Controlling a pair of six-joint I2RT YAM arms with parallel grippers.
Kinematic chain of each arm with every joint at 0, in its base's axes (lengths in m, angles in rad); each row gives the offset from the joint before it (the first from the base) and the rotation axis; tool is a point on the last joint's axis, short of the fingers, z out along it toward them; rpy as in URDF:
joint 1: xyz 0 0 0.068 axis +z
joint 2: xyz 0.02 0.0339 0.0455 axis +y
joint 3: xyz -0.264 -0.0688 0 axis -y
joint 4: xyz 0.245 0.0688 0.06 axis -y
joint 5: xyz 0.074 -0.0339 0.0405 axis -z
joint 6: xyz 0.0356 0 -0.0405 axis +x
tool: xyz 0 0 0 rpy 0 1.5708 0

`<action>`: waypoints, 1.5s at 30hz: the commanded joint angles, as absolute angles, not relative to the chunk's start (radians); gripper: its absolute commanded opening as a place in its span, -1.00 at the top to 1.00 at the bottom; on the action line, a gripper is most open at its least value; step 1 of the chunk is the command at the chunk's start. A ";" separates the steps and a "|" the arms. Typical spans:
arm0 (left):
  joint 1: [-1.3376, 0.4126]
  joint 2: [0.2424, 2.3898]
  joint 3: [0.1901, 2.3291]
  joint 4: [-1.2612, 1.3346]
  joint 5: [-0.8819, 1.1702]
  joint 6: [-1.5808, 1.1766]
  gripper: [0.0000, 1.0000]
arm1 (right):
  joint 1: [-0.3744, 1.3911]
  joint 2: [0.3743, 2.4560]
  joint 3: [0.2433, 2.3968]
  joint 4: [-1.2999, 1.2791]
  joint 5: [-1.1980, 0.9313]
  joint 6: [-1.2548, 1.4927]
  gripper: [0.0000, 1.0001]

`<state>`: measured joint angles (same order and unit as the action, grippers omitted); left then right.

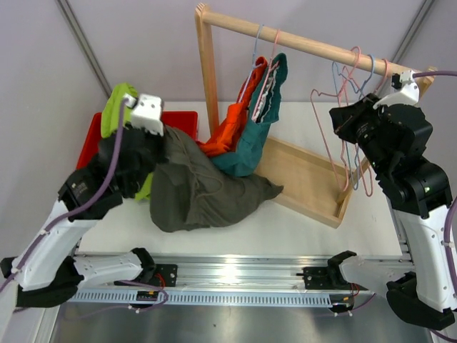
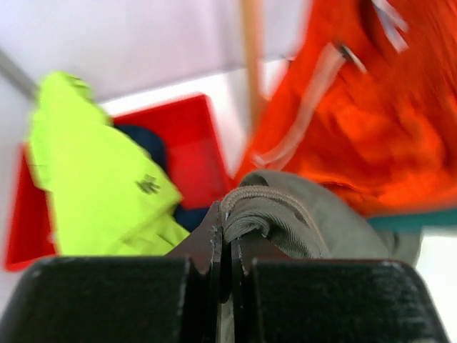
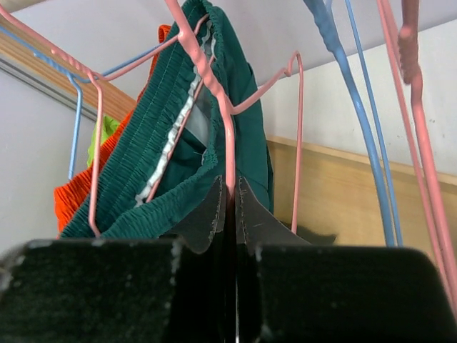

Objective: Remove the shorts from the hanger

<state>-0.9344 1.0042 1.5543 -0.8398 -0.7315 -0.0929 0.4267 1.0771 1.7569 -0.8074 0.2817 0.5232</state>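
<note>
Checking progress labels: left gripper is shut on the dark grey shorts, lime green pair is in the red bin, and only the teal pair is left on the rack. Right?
Not quite. Two pairs are on the rack: the orange shorts hang beside the teal shorts, as the top external view shows. The rest holds: left gripper shut on the dark grey shorts, lime green shorts in the red bin.

Orange shorts [image 2: 371,121] above the left fingers [image 2: 214,239] are motion-blurred; navy shorts [image 2: 146,146] lie mostly hidden behind lime shorts [image 2: 100,179].
</note>
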 commanded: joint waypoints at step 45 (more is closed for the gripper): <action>-0.008 1.939 2.330 -0.633 -0.511 -0.143 -0.45 | 0.442 0.917 1.454 -0.422 -0.225 0.499 -0.99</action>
<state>-0.0330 1.9282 2.3196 -0.6334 -0.5369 -0.0463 0.4278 0.8890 1.3865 -0.5446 -0.0818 0.5297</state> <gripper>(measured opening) 0.432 0.992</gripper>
